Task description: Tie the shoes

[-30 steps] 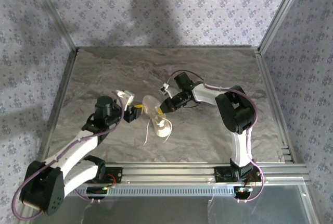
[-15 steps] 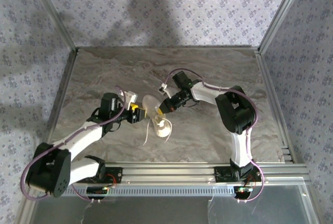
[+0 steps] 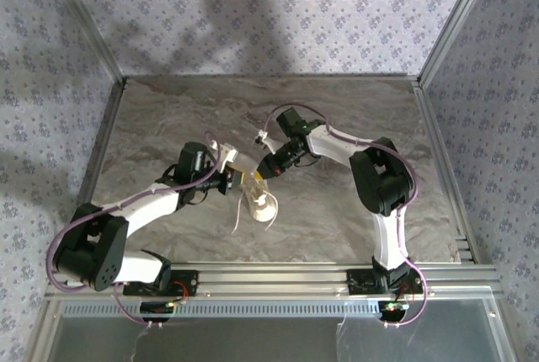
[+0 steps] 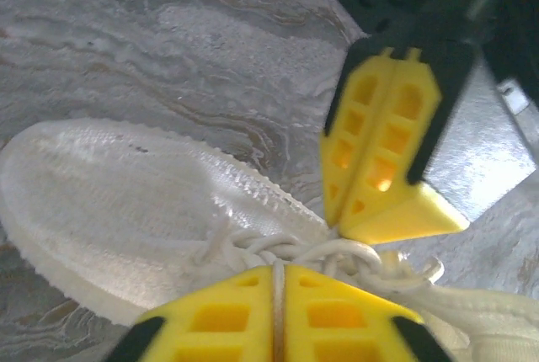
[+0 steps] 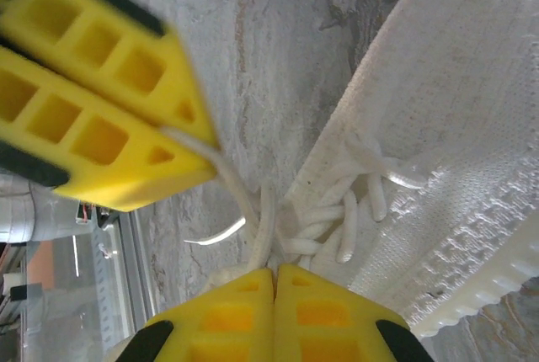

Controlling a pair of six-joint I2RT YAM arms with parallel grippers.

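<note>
- Found the left claw (image 4: 276, 276) pressed together, pinching one strand of the laces (image 4: 324, 252) in the seam between its yellow fingers.
- Saw that strand in the right wrist view, running out of the left claw's tip down into the lace tangle.
- Found the right claw (image 5: 274, 282) pressed together too, pinching the laces right at the tangle over the sneaker's tongue.
- Spotted the right claw's tip in the left wrist view, touching the laces just above the left claw's fingers.
- Saw both claws nearly tip to tip in the top view, left claw coming in from the left and right claw from the far right.
- Found the sneaker (image 3: 264, 205) lying near the middle of the grey marbled tabletop (image 3: 354, 109), heel end toward the arm bases and front end under the claws.
- Noted a loose lace end trailing on the tabletop, near-left of the sneaker.
</note>
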